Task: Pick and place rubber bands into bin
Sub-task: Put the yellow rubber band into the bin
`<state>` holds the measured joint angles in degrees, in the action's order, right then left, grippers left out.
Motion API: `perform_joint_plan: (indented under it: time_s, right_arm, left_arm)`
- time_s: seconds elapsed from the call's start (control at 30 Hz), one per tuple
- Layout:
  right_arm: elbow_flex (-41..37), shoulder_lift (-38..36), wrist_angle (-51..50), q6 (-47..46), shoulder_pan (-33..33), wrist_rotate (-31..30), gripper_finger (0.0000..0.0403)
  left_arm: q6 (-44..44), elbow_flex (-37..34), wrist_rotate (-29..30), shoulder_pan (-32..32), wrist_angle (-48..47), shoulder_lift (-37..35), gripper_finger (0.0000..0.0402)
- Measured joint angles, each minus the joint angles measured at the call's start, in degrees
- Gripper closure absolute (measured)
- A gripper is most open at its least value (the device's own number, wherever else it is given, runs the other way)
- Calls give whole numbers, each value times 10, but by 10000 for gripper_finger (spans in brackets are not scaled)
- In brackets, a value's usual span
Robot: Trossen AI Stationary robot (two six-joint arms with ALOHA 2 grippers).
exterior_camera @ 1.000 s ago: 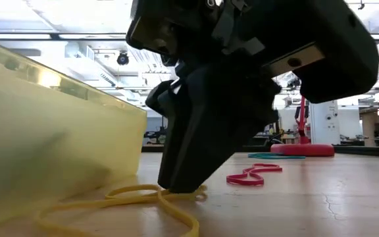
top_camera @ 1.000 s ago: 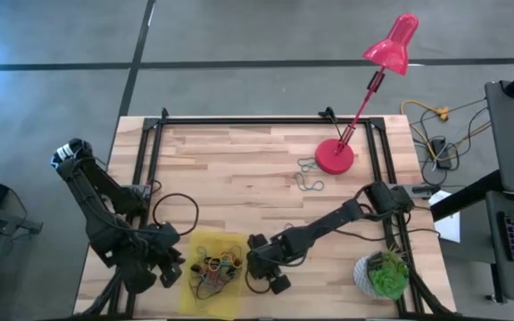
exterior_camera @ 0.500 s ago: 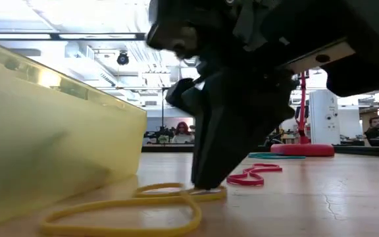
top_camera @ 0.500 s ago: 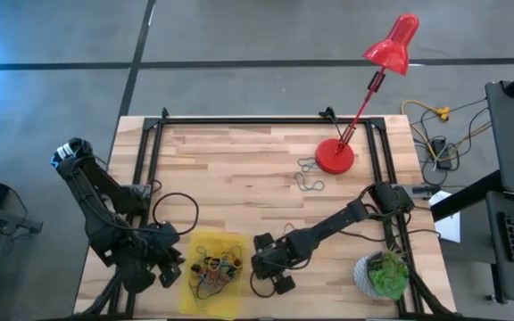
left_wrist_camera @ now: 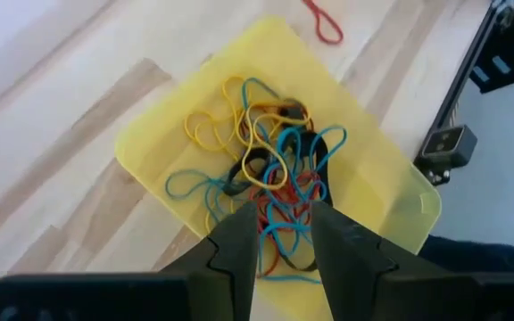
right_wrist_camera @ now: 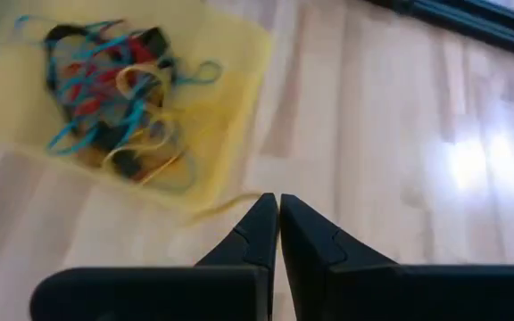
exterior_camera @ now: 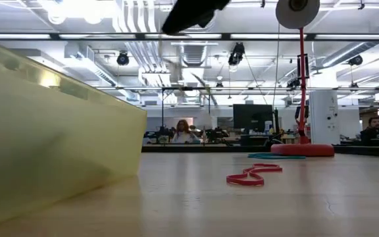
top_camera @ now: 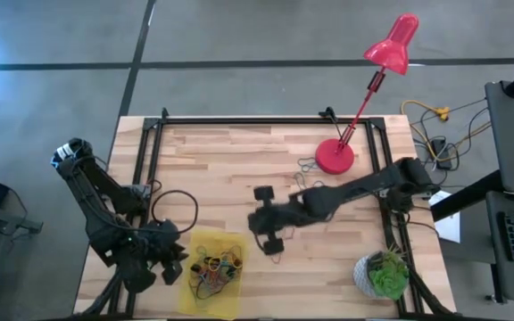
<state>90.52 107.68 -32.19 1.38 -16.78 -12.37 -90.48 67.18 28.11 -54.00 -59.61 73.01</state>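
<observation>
The yellow bin (top_camera: 194,239) sits at the table's near edge with a tangle of rubber bands (left_wrist_camera: 266,169) in it. My left gripper (left_wrist_camera: 284,223) hovers open over the bin's left end, touching nothing. My right gripper (right_wrist_camera: 277,203) is raised above the table to the right of the bin, toward the far edge. It is shut on a yellow rubber band (right_wrist_camera: 226,209). A red band (exterior_camera: 252,174) and a teal one (exterior_camera: 275,156) lie flat on the wood farther off. My right gripper pinches the yellow rubber band (right_wrist_camera: 248,203) between its two fingertips, which slant down toward the table. The band trails away from the tips as a thin blurred strand, lifted clear of the table. Which part of the loop is held does not show.
A red desk lamp stands on its base (top_camera: 335,158) at the far right, with loose bands (top_camera: 309,183) beside it. A potted plant (top_camera: 385,275) stands at the near right corner. A black cable loop (top_camera: 177,214) lies left of the bin.
My right gripper has risen steeply from the table beside the bin's right side and moved toward the far edge. The yellow band that lay under its fingertips has left the table with it.
</observation>
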Motion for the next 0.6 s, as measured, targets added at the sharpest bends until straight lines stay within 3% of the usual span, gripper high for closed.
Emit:
perform_joint_plan:
  time_s: [0.27,0.6]
  right_arm:
    - [100,48,58,9,31,141,395]
    - [281,220,-42,-37,24,272,393]
  left_arm:
    - [9,0,41,2,1,0,311]
    - [9,1,55,4,14,0,311]
